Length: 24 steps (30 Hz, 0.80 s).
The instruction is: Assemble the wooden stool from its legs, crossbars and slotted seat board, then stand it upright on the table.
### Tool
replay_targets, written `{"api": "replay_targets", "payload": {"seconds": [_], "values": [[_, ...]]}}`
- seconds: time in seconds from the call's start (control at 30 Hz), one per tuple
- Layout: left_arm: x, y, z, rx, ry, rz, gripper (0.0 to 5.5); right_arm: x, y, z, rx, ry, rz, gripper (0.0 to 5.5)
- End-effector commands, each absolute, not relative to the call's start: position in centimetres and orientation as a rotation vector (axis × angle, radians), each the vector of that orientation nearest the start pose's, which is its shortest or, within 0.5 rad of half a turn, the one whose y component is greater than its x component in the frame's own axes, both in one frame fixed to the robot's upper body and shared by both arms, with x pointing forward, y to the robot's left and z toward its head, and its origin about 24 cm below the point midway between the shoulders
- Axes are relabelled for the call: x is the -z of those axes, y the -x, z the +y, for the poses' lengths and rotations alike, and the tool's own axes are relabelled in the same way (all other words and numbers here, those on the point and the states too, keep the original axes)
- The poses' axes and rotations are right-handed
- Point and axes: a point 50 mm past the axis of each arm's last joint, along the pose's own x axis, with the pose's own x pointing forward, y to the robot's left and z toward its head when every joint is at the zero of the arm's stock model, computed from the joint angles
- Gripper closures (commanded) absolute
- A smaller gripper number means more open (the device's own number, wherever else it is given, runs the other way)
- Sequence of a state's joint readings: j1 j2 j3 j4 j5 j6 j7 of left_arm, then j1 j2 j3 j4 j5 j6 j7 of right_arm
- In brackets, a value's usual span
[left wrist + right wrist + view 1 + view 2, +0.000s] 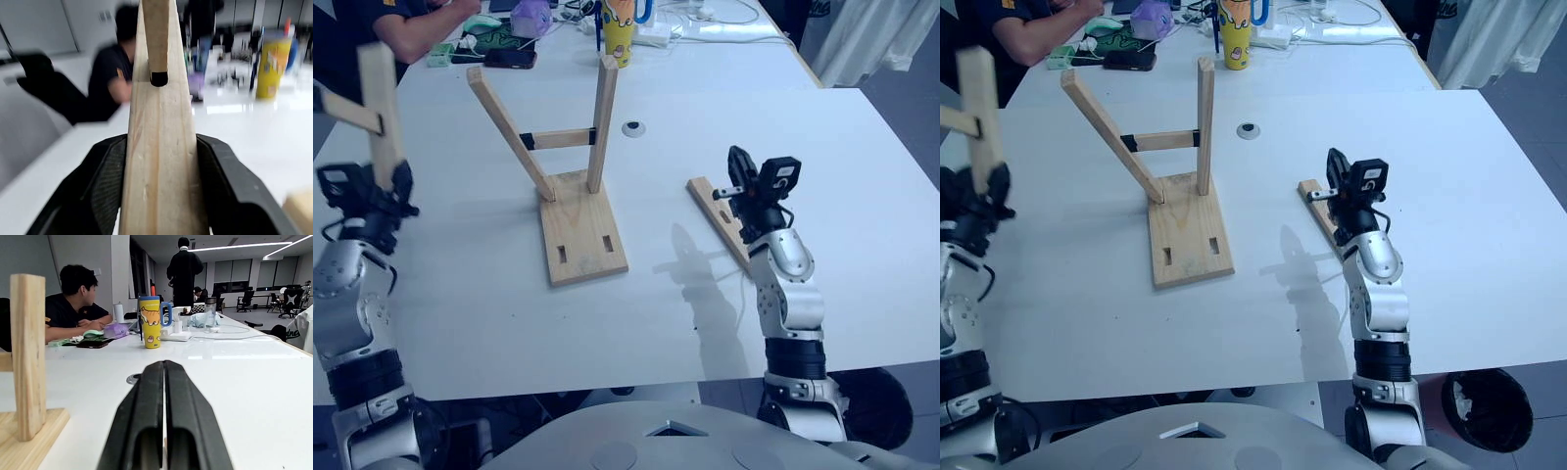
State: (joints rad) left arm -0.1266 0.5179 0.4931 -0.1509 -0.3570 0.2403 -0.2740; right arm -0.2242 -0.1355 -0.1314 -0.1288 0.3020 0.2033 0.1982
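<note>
1. The slotted seat board [579, 230] lies flat mid-table [842, 196]. Two legs [603, 122] stand in its far end, joined by a crossbar [563, 139]. The two near slots [562, 254] hold nothing.
2. The left end effector [374, 186] is raised at the table's left edge and pinches a third leg [380, 98] upright. A second crossbar [347, 113] juts from that leg.
3. The right end effector [164, 377] has its fingers pressed together and grips nothing. It is raised well above a loose leg [715, 211] lying flat to the right of the board.
4. A yellow mug [150, 322] stands upright on the far table; its contents cannot be seen.
</note>
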Motion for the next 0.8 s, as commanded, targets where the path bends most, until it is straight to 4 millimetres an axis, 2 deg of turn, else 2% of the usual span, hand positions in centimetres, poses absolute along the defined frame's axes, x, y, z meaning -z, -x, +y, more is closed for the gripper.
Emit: {"api": "replay_targets", "payload": {"seconds": [0.03,0.13,0.23,0.47,0.67,0.8], "values": [[-20.8,-24.9,25.6,0.191,-0.221,-0.39,3.43,-17.2,-29.7,-15.5,-0.465,-0.533,-0.204,5.5],[-22.2,-24.5,22.6,0.356,-0.219,-0.439,3.43,-20.9,-28.5,-13.7,-0.766,-0.827,-0.176,5.24],[-22.6,-24.4,20.3,0.501,-0.241,-0.426,3.43,-22.7,-28.1,-12.4,-0.909,-0.957,-0.095,4.81],[-21.5,-24.7,17.7,0.691,-0.271,-0.356,3.43,-24.2,-28.1,-11.1,-0.955,-1.117,0.055,3.72],[-21.3,-24.9,16.0,0.792,-0.269,-0.337,3.43,-25.2,-27.6,-10.7,-1.017,-1.128,0.13,2.77],[-21.2,-24.8,15.2,0.842,-0.265,-0.317,3.43,-25.5,-28.0,-10.7,-0.986,-1.079,0.119,2.26]]}}
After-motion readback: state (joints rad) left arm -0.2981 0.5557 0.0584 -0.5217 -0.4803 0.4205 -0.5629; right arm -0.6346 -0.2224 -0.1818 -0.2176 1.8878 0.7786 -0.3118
